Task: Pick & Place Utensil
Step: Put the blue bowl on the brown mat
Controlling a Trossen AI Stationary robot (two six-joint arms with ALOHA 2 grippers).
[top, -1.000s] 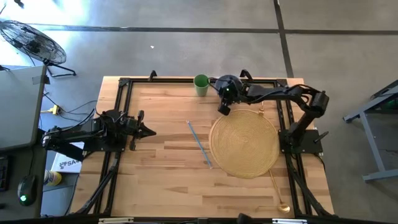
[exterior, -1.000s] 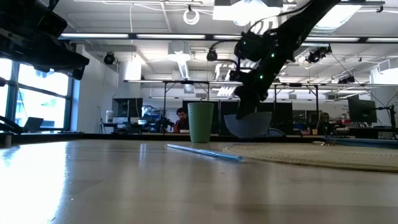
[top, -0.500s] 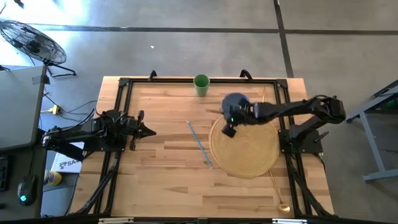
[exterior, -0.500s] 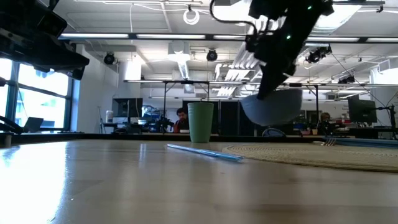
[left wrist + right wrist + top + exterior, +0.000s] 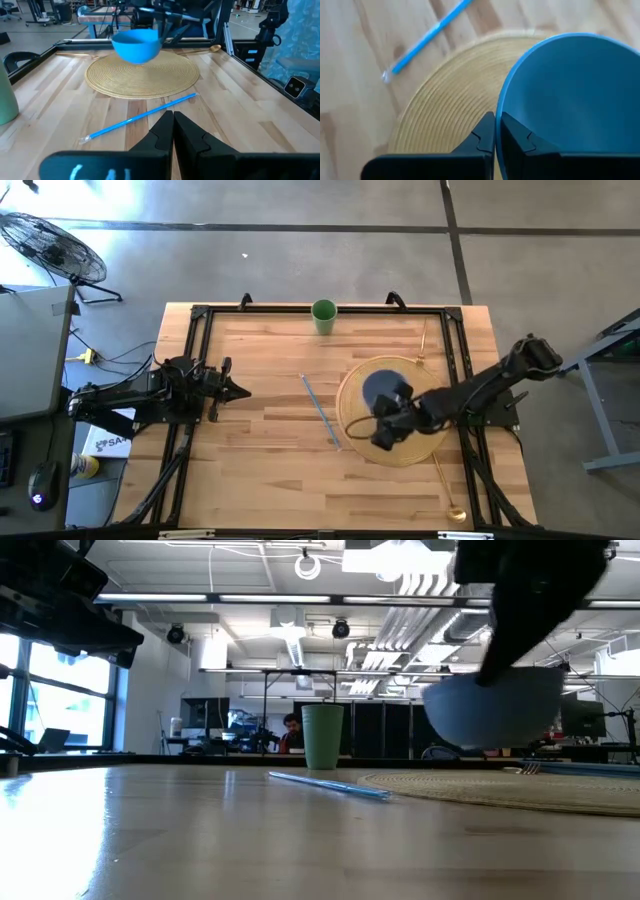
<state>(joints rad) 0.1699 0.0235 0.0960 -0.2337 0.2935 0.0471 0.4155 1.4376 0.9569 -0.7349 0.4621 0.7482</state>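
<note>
While the right arm reaches over the table, the scene reads as follows.

Right gripper (image 5: 385,432): over the round mat, its fingers pinched on the rim of a blue bowl (image 5: 382,387); the right wrist view shows the two dark fingers closed together on the bowl's edge.

Blue bowl: held above the woven mat (image 5: 420,442), not touching it; in the low view it hangs clear of the mat surface, and in the left wrist view it floats just over the mat's far part.

Woven mat: round, straw-coloured, flat on the right half of the wooden table (image 5: 250,470).

Blue straw (image 5: 321,411): the long thin utensil, lying flat on the bare wood just left of the mat, its near end beside the mat's edge; nothing touches it.

Green cup (image 5: 323,315): upright at the far edge of the table, well apart from the bowl.

Gold spoon (image 5: 445,480): lying on the table's right side, its bowl end toward the near edge, its handle running under the mat's rim area.

Left gripper (image 5: 236,390): held still above the table's left side, fingers pressed together on nothing, pointed toward the straw but well apart from it.

Room: a floor fan (image 5: 45,242) stands far left beyond the table.
</note>
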